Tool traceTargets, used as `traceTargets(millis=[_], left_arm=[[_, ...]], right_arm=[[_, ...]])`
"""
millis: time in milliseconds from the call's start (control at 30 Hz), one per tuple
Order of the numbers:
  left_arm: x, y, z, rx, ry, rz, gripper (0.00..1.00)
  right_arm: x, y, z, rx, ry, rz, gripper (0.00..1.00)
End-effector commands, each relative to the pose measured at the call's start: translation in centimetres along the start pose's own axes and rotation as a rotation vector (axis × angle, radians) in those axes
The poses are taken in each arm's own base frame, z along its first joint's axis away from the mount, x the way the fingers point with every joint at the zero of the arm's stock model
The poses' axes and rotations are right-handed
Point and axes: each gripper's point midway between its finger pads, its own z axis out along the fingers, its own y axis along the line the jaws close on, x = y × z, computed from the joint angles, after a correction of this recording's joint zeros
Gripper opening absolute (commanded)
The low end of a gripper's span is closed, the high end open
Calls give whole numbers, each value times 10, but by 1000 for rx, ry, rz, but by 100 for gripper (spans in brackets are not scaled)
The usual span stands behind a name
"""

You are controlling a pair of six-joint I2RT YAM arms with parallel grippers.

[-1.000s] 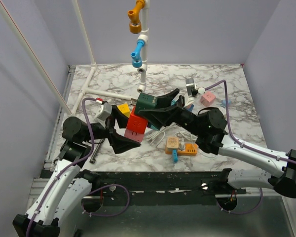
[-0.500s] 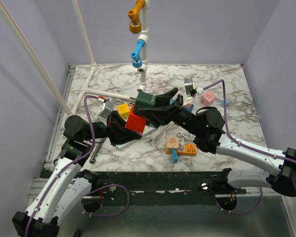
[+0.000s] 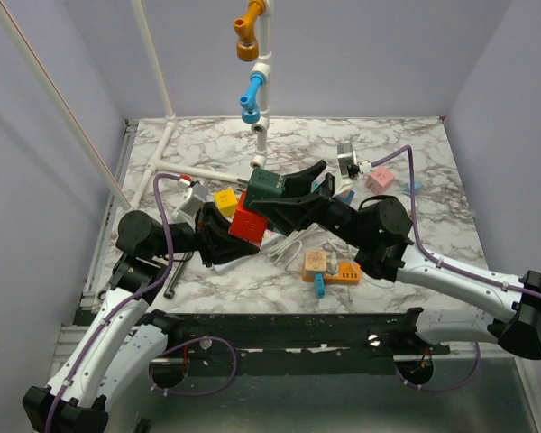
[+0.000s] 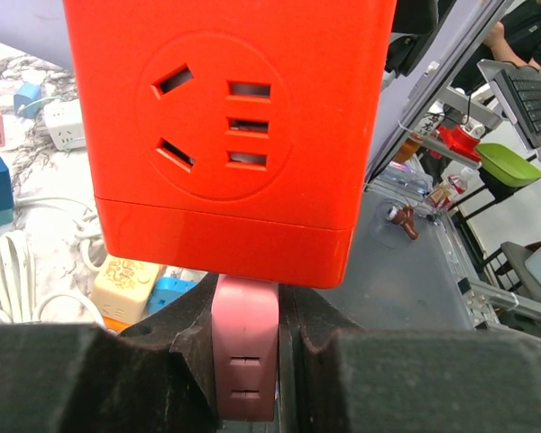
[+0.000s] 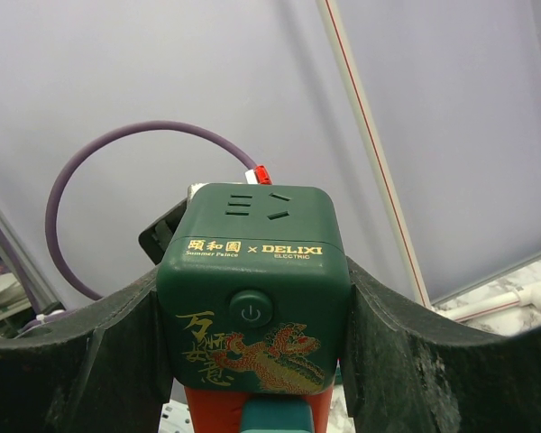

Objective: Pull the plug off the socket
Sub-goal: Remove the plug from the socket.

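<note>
Currently, the left gripper (image 4: 248,311) is clamped on the pink plug (image 4: 244,379), which meets the underside of the red socket (image 4: 230,135). The right gripper (image 5: 252,298) grips the green cube (image 5: 252,262) stacked on that socket, one finger on each side. The stack is held off the marble surface (image 3: 207,135), above its middle.
</note>
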Motion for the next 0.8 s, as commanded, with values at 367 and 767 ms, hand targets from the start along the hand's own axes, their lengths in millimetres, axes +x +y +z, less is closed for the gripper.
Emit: traceTargets(millis=[367,767], left_arm=[[15,-14,-4,69,46,-89,0],[44,-42,-12,242,208,6,0]], right_arm=[[-137,62,-15,-115,-370,-130,1],[-123,60,7,-102,-223,-130,1]])
